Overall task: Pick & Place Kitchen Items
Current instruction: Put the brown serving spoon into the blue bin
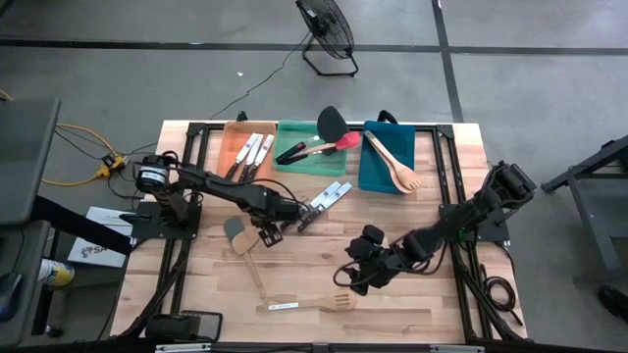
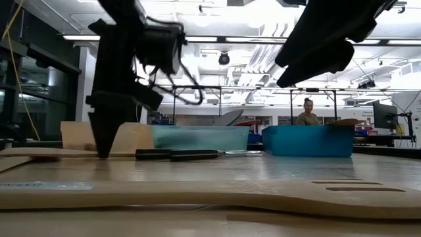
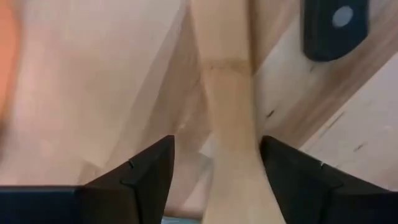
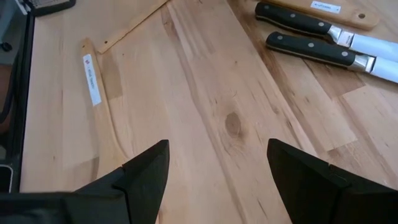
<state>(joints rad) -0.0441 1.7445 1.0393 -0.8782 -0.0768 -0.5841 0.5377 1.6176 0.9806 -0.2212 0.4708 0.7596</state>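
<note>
2 knives (image 1: 324, 200) just beside left end effector (image 1: 267, 235), mid-table

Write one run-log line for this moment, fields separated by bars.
left claw: open, straddling wooden spatula handle | right claw: open, nothing between fingers, above table

My left pincer (image 1: 267, 233) straddles a wooden spatula (image 1: 242, 247) at the table (image 1: 432, 304) centre, two knives (image 1: 324, 199) just right, three trays (image 1: 304, 157) behind.

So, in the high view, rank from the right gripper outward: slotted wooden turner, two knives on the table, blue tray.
From the right gripper:
1. Slotted wooden turner, just beside it, toward the table's front edge.
2. Two knives, mid-table near the left gripper.
3. Blue tray, at the back edge.
</note>
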